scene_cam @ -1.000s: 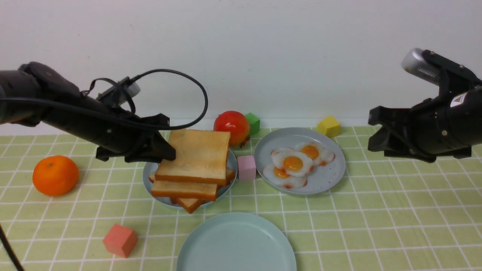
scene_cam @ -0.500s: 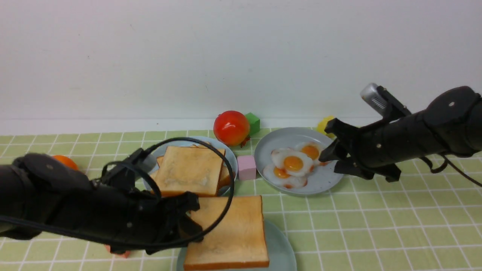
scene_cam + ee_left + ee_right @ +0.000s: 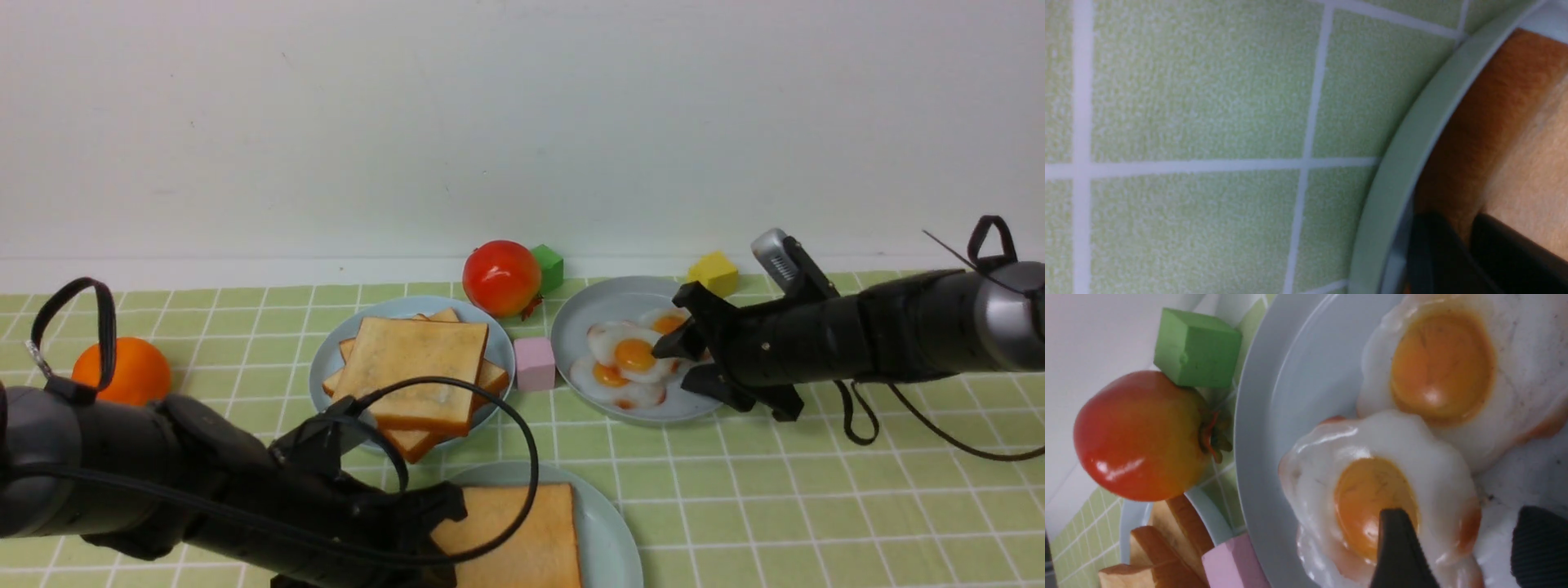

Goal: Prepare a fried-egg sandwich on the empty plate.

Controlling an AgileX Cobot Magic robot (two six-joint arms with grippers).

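The left pincer (image 3: 445, 523) is clamped on the left edge of a toast slice (image 3: 522, 535). In the left wrist view the crust is seen pinched between the two dark fingers (image 3: 1515, 257). The slice is laid flat on the empty plate (image 3: 608, 531), which is set at the front of the counter (image 3: 816, 490), near the middle.

The right pincer (image 3: 676, 365) is held open, its jaws spread wide over the middle egg (image 3: 635, 355). Whether the egg is touched cannot be told. It is one of three fried eggs (image 3: 608, 380) laid overlapping on a grey-blue plate (image 3: 600, 302) right of centre.

A pink block (image 3: 535, 363) is placed between that plate and a second grey-blue plate (image 3: 326, 363), on which loose toast (image 3: 416, 367) is stacked. Behind them, by the wall, a tomato (image 3: 502, 278) is set against a green block (image 3: 549, 265), and a yellow block (image 3: 713, 272) is seen just behind the right arm. An orange (image 3: 122, 371) is found at the far left.
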